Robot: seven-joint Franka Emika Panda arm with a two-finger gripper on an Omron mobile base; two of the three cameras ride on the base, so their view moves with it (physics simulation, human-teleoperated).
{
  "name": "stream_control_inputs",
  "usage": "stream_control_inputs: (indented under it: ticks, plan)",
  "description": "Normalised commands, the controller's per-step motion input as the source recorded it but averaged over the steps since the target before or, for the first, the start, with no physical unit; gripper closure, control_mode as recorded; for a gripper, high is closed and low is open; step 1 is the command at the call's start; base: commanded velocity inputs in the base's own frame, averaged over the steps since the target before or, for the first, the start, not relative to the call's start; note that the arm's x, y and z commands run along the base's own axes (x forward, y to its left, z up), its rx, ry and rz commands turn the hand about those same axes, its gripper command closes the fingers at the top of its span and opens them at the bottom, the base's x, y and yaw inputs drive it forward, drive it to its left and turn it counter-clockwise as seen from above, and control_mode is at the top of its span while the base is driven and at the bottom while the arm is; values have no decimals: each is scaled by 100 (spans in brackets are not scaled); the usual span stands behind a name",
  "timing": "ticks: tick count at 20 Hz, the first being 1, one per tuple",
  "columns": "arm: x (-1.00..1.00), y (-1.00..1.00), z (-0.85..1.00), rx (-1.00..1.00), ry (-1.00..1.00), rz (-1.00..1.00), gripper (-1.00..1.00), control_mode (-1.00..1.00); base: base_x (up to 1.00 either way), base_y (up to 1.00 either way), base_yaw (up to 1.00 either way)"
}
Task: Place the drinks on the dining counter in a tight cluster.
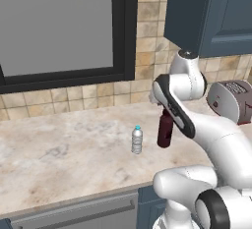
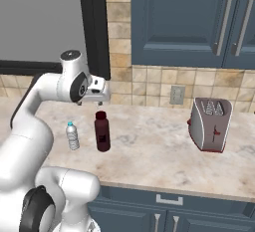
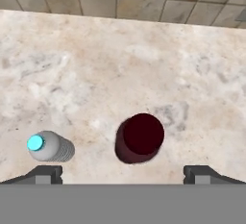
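Two drinks stand upright on a marble counter (image 2: 149, 156) backed by a tiled wall. The small clear water bottle with a blue cap (image 1: 137, 140) (image 2: 72, 136) (image 3: 49, 146) is on the left. The taller dark-red bottle (image 1: 165, 128) (image 2: 102, 131) (image 3: 139, 138) stands a short way to its right, apart from it. My gripper (image 2: 89, 101) (image 3: 124, 175) hangs open just above the dark-red bottle, holding nothing. From the hand view the bottle's top sits between and slightly ahead of the fingertips (image 3: 45, 174). The dining counter is out of view.
A silver and red toaster (image 1: 231, 100) (image 2: 210, 124) stands at the right of the counter. A dark-framed window (image 1: 59, 26) and blue wall cabinets (image 2: 189, 22) are above. A wall outlet (image 2: 176, 95) sits behind. The counter's front edge (image 1: 74, 201) is near.
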Motion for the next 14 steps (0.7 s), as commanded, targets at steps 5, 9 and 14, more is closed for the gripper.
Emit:
stream_control_inputs:
  ticks: [5, 9, 14]
  plan:
    - [24, -5, -4, 0, 0, -1, -100, -100, 0, 0, 0]
    - [2, -35, -24, 0, 0, -18, -100, -100, 0, 0, 0]
    - [0, -36, -26, 0, 5, -21, -100, -100, 0, 0, 0]
